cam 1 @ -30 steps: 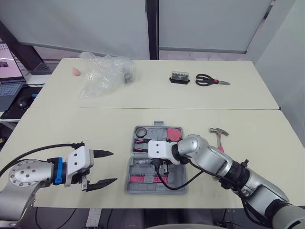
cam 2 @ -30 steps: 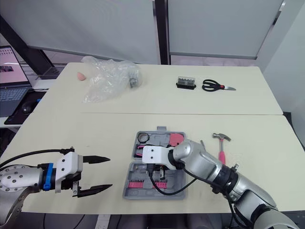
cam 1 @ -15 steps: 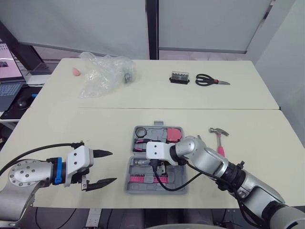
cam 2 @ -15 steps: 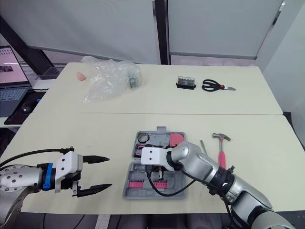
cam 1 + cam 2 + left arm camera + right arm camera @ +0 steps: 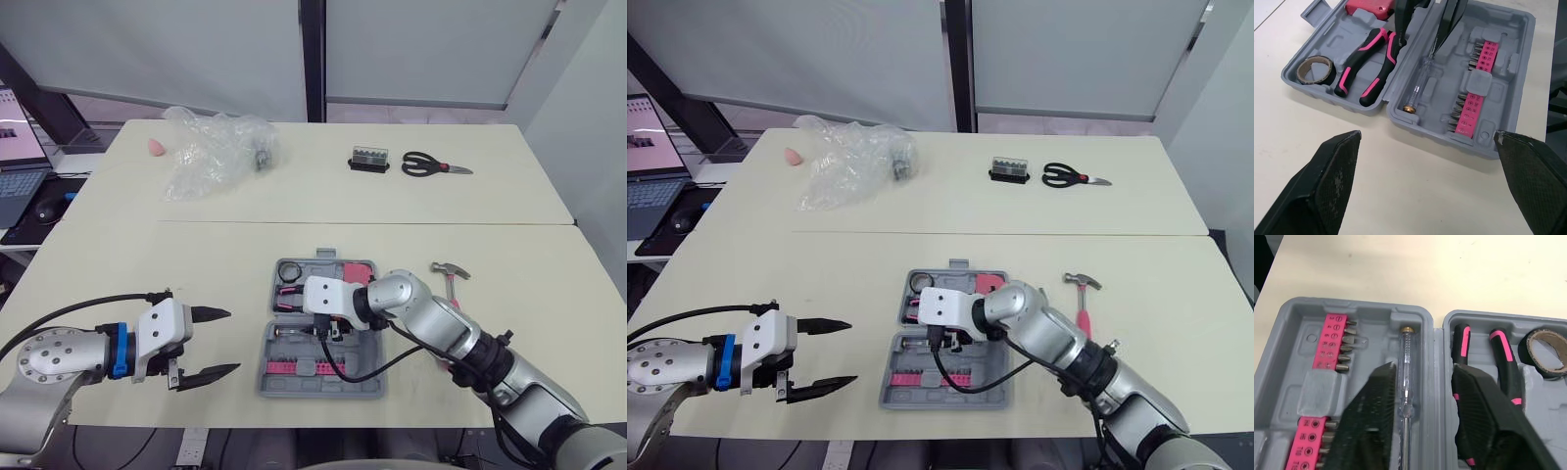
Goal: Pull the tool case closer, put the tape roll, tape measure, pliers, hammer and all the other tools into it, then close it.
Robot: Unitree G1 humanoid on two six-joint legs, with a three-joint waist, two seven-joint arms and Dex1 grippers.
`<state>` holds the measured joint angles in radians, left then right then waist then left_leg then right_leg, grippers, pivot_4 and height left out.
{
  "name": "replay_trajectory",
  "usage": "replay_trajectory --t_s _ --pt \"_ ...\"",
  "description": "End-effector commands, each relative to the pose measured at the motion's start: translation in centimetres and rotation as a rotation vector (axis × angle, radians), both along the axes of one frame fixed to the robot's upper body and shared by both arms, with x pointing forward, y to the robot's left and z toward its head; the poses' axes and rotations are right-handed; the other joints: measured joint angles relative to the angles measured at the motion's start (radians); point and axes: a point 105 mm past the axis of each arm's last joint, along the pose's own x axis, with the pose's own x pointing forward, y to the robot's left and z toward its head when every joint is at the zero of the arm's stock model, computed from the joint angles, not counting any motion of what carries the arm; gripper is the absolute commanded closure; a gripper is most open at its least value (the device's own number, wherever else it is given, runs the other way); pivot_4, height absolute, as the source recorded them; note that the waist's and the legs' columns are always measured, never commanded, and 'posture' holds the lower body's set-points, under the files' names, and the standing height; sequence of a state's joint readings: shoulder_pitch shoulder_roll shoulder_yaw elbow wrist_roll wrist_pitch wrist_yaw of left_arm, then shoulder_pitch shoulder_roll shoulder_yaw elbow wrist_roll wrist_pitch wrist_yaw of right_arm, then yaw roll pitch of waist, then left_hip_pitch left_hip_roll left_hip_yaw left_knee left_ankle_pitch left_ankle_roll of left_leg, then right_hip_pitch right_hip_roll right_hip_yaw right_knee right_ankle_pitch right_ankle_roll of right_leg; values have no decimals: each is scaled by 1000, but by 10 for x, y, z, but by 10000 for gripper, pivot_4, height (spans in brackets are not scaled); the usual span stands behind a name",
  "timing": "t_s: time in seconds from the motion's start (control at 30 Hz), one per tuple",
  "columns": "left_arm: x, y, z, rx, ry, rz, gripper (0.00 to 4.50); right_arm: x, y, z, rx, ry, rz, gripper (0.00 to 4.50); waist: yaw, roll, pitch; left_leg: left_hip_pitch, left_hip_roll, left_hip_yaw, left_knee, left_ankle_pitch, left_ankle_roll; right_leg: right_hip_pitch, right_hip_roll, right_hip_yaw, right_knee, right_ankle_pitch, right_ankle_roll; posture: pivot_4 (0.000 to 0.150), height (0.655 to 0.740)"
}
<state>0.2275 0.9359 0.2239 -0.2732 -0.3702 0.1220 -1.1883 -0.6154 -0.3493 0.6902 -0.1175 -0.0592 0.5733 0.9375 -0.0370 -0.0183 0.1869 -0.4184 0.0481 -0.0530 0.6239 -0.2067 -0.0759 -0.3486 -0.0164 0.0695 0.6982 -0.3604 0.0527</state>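
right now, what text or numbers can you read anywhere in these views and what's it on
Nothing reads clearly enough to quote.
pink bit holder: tiny size marks beside each bit, too small to read.
laptop screen: blurred, unreadable.
tool case, pliers, tape roll: no lettering visible.

In front of you the grey tool case [image 5: 318,390] lies open, holding the tape roll [image 5: 289,269], pink-handled pliers [image 5: 1364,66], pink tape measure [image 5: 359,273] and a clear screwdriver [image 5: 1422,83]. The hammer [image 5: 450,271] lies just right of it.
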Motion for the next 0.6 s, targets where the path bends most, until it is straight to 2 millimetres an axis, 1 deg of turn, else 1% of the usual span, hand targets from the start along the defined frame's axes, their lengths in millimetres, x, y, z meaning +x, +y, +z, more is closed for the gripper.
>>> replay_trajectory --t_s 0.03,0.17,0.37,0.5,0.6 --pt "0 -6 7 6 -37 -23 0 -4 5 3 19 -20 42 35305 0 0 0 0 0 0 0 0 0 0 0 0 0 0 0 1500 7400" --pt "0 -6 8 2 -39 -24 0 -4 7 -6 -1 -12 43 44291 -2 0 0 0 0 0 0 0 0 0 0 0 0 0 0 1500 7400" --pt "0 -5 7 -2 -40 -20 0 0 3 -20 -46 -6 24 44679 -3 0 0 0 0 0 0 0 0 0 0 0 0 0 0 1500 7400" --pt "0 -5 5 -5 -40 -16 0 0 -4 -35 -105 2 24 44679 -4 0 0 0 0 0 0 0 0 0 0 0 0 0 0 1500 7400" --pt "0 -4 4 -8 -43 -11 0 1 -6 -39 -111 -3 19 44679 -5 0 0 0 0 0 0 0 0 0 0 0 0 0 0 1500 7400"
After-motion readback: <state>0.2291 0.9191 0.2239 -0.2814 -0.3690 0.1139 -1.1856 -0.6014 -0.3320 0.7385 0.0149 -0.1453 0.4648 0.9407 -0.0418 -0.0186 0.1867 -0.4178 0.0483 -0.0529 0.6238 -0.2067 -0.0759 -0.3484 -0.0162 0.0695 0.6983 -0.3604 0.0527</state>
